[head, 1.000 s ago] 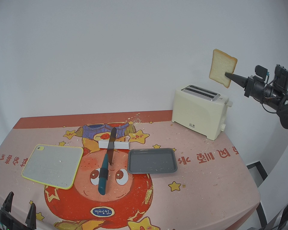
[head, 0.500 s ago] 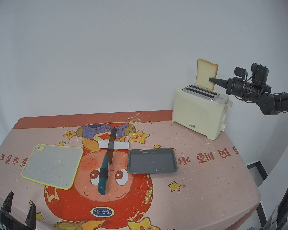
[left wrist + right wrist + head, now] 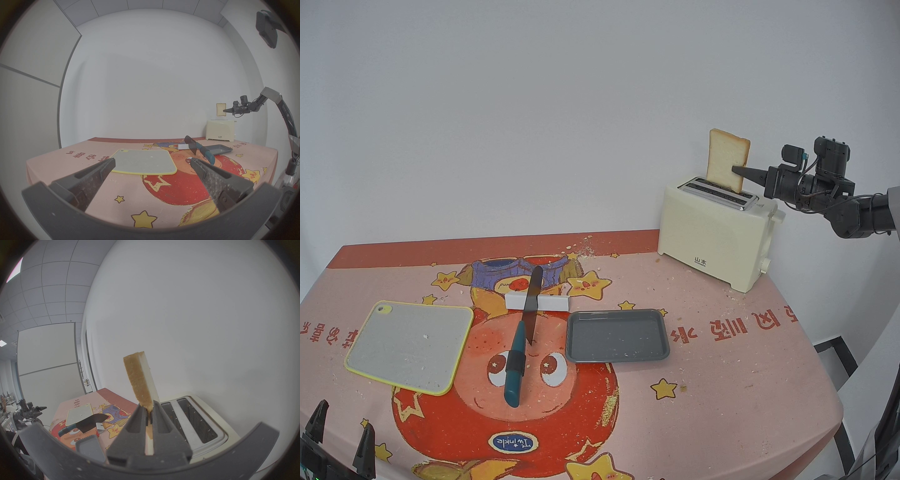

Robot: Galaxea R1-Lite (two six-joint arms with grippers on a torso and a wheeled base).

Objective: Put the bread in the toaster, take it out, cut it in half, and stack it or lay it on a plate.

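**Head view check: bread hanging over the toaster, a few ways this goes sideways**

Head view has the bread (image 3: 727, 156) up at the far right corner of the table (image 3: 737, 375). It's right above the toaster (image 3: 712, 240), with its bottom edge down at the slots (image 3: 717, 192). Can't tell if it has actually begun to enter one or is only hovering over the top. The right claw (image 3: 735, 169) is clamped on the lower part of the slice, coming in from the side. The left claw (image 3: 152, 161) sits low at the near edge of the table, spread wide with nothing in it.

What I'd worry about: the slice isn't dead straight. In the right wrist view it leans. A lower corner could land on the toaster's top instead of dropping in, and soft bread would probably buckle or tear there. The grip is also low on the slice, so my guess is the claw meets the toaster before the bread is seated. Let go too soon and it may tip over and fall off the back.

Orientation: it's standing on edge with its long axis close to vertical. The top crust points up and is tilted a little off plumb. The broad face is roughly toward the head camera, and the thin edge is toward the right wrist camera.
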